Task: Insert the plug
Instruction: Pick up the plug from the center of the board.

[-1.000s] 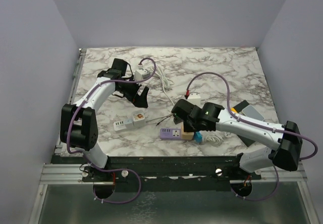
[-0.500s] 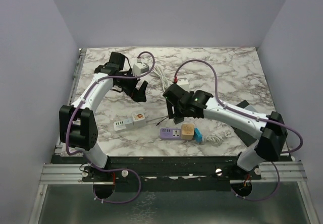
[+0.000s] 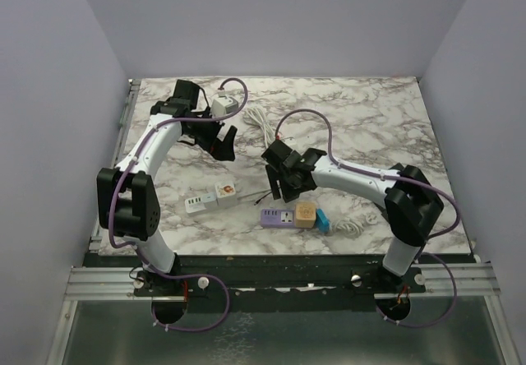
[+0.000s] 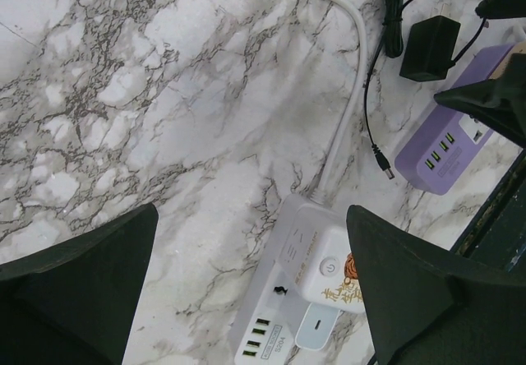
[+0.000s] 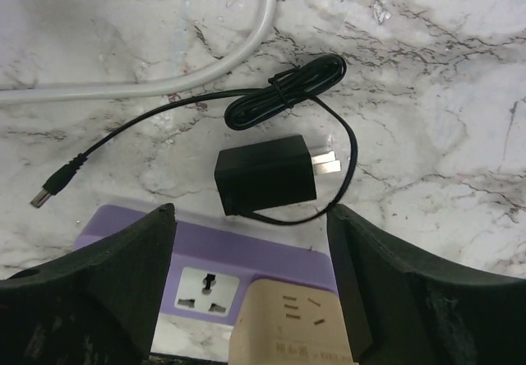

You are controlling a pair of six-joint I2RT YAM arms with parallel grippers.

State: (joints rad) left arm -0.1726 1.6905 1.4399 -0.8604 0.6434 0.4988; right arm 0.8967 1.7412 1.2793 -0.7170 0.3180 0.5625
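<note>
Right now the right pincer (image 3: 282, 187) hangs open and empty over the black two-pronged wall adapter (image 5: 265, 186). The adapter lies flat on the marble table (image 5: 460, 94), just beyond the lilac plastic power strip (image 5: 246, 250). We judge a good pickup takes the body across its flat sides, prongs left clear, then tips them into the free socket (image 5: 207, 289). The tan cube-shaped charger (image 5: 288, 328) sits right beside that socket, so room is tight. The thin black cord (image 5: 283, 94) loops close and could snag. The strip lies near the table's front edge. The left pincer (image 3: 225, 143) is wide open and empty, hovering well apart.
</note>
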